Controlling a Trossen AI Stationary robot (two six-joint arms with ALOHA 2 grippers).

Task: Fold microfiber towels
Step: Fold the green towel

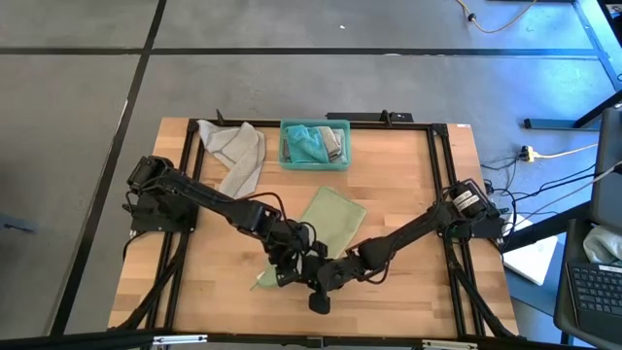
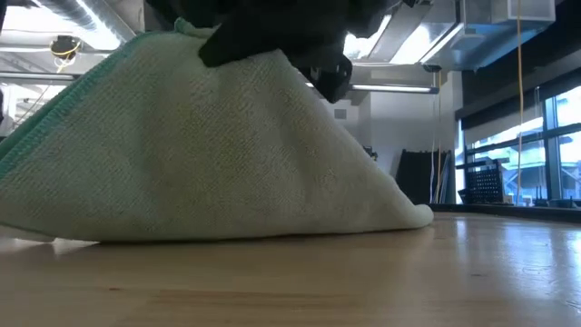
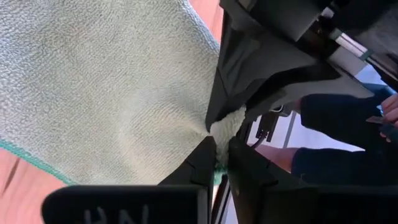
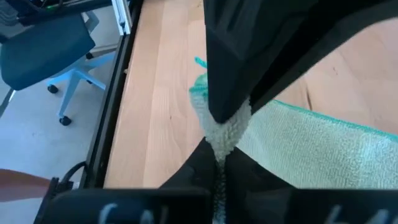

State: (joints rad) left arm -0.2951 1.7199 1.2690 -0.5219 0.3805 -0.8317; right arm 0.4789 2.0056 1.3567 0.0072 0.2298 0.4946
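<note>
A pale green microfiber towel lies near the table's middle. One corner is raised into a peak, and the lower edge rests on the wood. My left gripper and my right gripper meet at that peak, both shut on the same bunched corner, fingertips almost touching. A light grey towel lies rumpled at the far left. Further towels sit in the teal bin at the far middle. My left gripper pinches the bunched corner of the green towel between its two fingers, slanting down from the table's left. The cloth fans out from the pinch and slopes down to the table. My right gripper pinches the same bunched corner between its two fingers, slanting down from the table's right, just opposite the left fingers. Several gathered layers sit in the pinch. The towel's teal-edged body trails away onto the wood.
Black rails run along the table's sides. Bare wood lies at the near right. In the left wrist view a person's hand and dark shorts show beyond the table. An office chair stands on the floor.
</note>
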